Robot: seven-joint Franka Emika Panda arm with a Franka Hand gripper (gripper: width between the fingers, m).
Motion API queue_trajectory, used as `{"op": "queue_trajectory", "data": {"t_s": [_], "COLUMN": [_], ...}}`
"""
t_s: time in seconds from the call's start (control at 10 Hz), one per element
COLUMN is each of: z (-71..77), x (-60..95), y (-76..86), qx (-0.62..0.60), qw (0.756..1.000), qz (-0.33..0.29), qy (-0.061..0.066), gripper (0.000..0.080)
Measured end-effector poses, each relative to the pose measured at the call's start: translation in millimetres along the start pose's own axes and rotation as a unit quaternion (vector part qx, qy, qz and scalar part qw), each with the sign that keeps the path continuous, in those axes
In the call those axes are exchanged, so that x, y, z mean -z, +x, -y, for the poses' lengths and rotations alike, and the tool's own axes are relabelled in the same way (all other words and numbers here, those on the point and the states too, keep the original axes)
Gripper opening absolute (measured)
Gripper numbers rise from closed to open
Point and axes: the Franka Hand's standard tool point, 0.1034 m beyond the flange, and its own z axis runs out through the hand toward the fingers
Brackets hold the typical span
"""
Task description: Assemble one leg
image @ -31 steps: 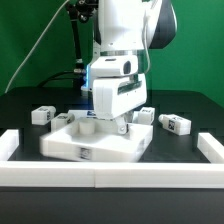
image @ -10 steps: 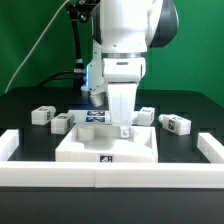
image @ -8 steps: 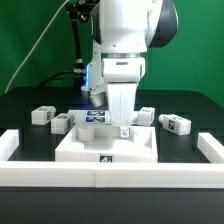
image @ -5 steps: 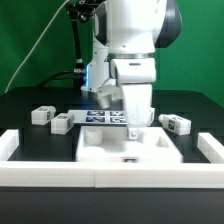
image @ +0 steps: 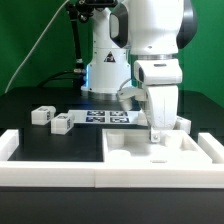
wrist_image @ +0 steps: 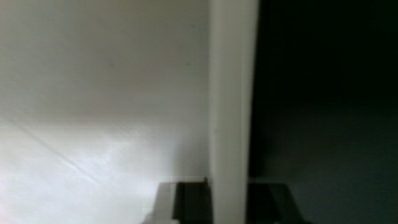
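Observation:
My gripper (image: pixel 157 134) is shut on the rear rim of the large flat white tray-like piece (image: pixel 130 151), which lies against the front wall at the exterior view's right. In the wrist view the rim (wrist_image: pixel 231 110) runs as a white strip between my two dark fingers (wrist_image: pixel 185 203), with the gripper (wrist_image: pixel 228 200) closed around it. Two legs, small white tagged posts, lie at the exterior view's left: one (image: pixel 42 114) and one (image: pixel 62 123). Another leg (image: pixel 183 124) shows just past my gripper on the exterior view's right.
The marker board (image: pixel 105 117) lies behind the tray near the robot base. A low white wall (image: pixel 60 176) runs along the front, with raised ends at the left (image: pixel 9 143) and the right (image: pixel 213 147).
My gripper has slid the tray-like piece from the middle toward the exterior view's right, close to the right end of the wall. The two legs on the left have not moved.

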Motion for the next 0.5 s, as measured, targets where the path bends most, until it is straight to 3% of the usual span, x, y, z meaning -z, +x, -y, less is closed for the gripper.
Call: {"op": "queue_trajectory", "data": {"t_s": [0.5], "z": [1.8], "x": [-0.7], "y": [20.2], "qx": [-0.017], "qw": [1.0], "qz": [0.003], "qy": [0.013], "gripper": [0.0061]}}
